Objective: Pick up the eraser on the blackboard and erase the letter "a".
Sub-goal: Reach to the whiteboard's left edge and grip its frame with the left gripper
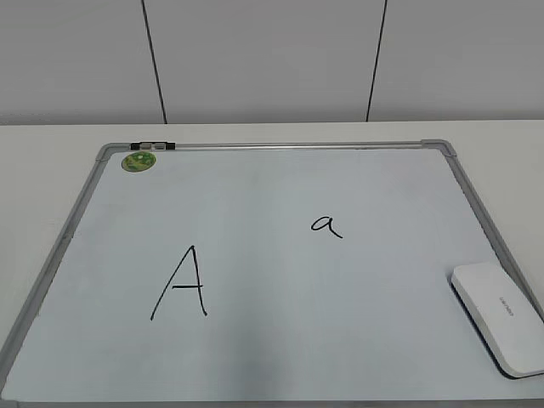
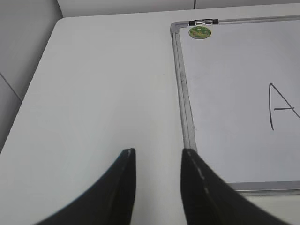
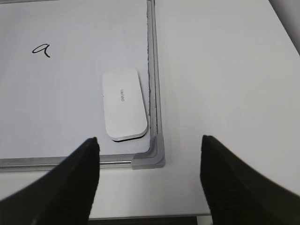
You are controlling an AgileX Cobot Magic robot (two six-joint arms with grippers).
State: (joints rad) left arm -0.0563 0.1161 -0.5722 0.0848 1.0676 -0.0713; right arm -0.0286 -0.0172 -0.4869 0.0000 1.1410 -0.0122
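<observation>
A plain white table (image 1: pixel 51 140) fills the scene, matte and evenly lit with soft shadows only. Behind it stands a pale grey wall (image 1: pixel 263 59) of flat panels, split by two thin dark vertical seams (image 1: pixel 155 59). In the left wrist view, the table's rounded corner shows, with grey panelled surface (image 2: pixel 21 51) beyond its edge.

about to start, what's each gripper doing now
left gripper: open, empty
right gripper: open wide, empty, eraser untouched

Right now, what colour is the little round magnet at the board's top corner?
Green with a paler yellowish pattern; the magnet shows best in the exterior view.
</observation>
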